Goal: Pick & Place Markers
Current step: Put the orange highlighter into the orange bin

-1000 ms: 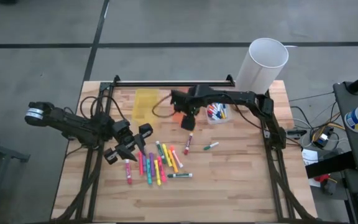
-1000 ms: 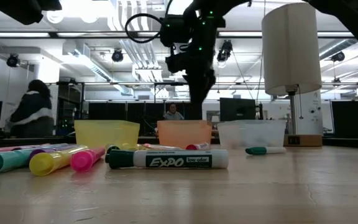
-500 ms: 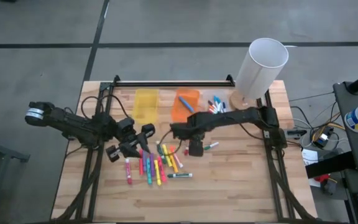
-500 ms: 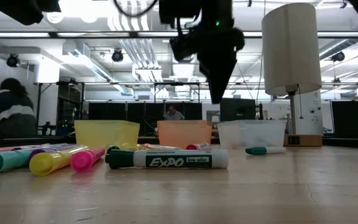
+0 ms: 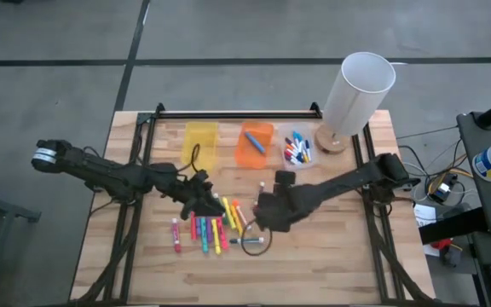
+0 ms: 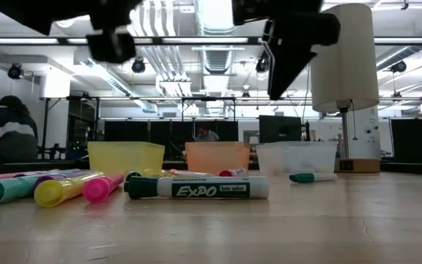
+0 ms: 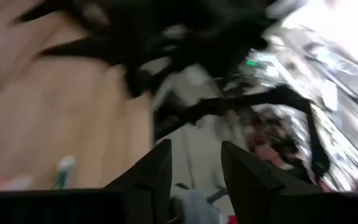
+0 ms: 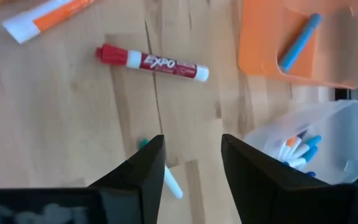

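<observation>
Several markers in pink, yellow, green and orange lie flat in a loose cluster on the wooden table. My left gripper hovers open and empty at the cluster's far left side; it also shows in its own wrist view. My right gripper hovers open and empty at the cluster's right side. In the right wrist view my right gripper is above a green-capped marker, with a red marker beyond it. In the low view a green-capped Expo marker lies nearest.
At the far side stand a yellow bin, an orange bin holding a blue marker, and a clear bin with several markers. A tall white cylinder stands at the far right. People show in the room behind.
My right gripper has swung from above the bins toward the table's near edge and now hovers beside the marker cluster. My left gripper has gone toward the table's right edge, closer to the cluster. The markers on the table have stayed where they were.
</observation>
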Robot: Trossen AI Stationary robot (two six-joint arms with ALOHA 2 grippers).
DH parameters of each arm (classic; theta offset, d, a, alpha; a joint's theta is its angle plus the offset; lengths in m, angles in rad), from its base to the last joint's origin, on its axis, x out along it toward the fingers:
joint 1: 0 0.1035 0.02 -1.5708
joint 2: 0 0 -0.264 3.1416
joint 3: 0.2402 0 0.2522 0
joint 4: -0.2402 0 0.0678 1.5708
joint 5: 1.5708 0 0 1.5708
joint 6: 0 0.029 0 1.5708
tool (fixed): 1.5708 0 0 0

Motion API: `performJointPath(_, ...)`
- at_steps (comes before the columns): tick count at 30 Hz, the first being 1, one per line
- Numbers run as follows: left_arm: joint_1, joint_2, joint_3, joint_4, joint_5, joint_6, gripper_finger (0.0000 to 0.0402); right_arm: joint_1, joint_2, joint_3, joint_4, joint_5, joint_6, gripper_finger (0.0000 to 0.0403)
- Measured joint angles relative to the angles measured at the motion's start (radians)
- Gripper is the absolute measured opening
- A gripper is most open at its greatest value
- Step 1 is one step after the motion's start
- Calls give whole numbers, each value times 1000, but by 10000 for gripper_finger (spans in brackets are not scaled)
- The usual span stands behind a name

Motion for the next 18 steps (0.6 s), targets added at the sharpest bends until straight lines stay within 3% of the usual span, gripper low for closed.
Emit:
performJointPath(9, -34, -8, 0, -506, -184, -226, 133, 71, -52, -181, 57, 196, 194, 150)
performJointPath(18, -82, -8, 0, -763, -190, -435, 133, 132, -84, -240, 88, 308, 298, 150)
